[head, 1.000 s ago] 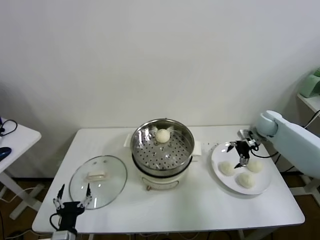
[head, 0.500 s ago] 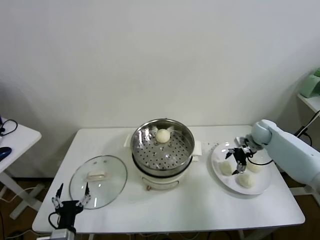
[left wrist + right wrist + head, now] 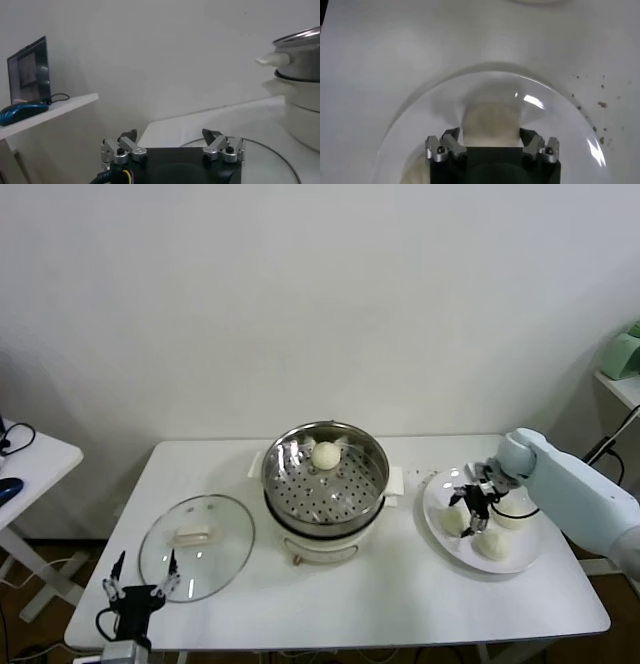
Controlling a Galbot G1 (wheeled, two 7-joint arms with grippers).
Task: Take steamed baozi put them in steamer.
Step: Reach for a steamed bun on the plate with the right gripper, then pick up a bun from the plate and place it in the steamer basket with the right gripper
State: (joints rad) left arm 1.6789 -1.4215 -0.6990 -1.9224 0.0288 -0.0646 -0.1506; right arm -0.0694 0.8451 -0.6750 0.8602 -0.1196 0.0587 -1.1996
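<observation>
Black and idle, the left gripper (image 3: 141,578) hung at the table's (image 3: 380,604) near left corner, fingers spread with nothing between them, just beside the glass lid (image 3: 196,546); on the right, the white plate (image 3: 520,561) carried three steamed baozi (image 3: 491,542); the right gripper (image 3: 470,511) was down over the leftmost one (image 3: 492,125), its fingers flanking the bun, though whether they gripped it could not be told; farther back at centre, the steamer (image 3: 324,474) held one bun (image 3: 325,454) by its far wall.
</observation>
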